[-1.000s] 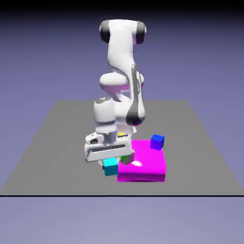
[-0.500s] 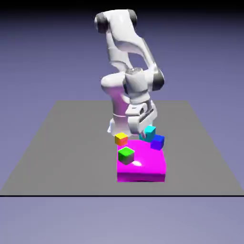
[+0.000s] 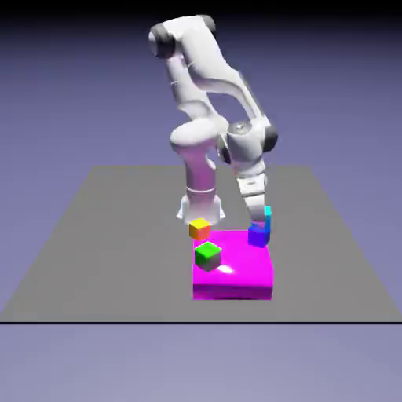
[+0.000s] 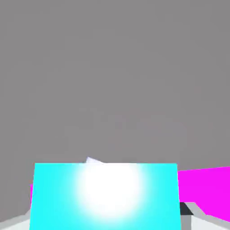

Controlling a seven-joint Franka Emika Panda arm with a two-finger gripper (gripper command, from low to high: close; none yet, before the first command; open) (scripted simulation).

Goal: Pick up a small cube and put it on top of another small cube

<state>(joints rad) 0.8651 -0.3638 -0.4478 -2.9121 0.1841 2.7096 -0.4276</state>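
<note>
Reaching down over the far right part of the magenta block (image 3: 235,271) in the exterior view, the arm (image 3: 247,153) has its gripper (image 3: 259,224) close by the blue cube (image 3: 258,236). The cyan cube (image 3: 268,215) shows only as a narrow strip beside the gripper, its visible part reaching higher than the blue cube; I cannot tell whether the two cubes touch, or whether the cyan one rests on the blue one. In the hand view the cyan cube lies between the fingertips (image 4: 185,221), large, with a bright white glare on its face and its near part cut off by the bottom edge. Whether the fingers grasp it or have released it, I cannot tell, since it hides their inner sides. A small pale shape (image 4: 93,160) peeks past its upper edge, too little of it to name. Near the block's far left corner in the exterior view is the orange cube (image 3: 199,229), and just in front of that one is the green cube (image 3: 208,256), apart from the blue one.
</note>
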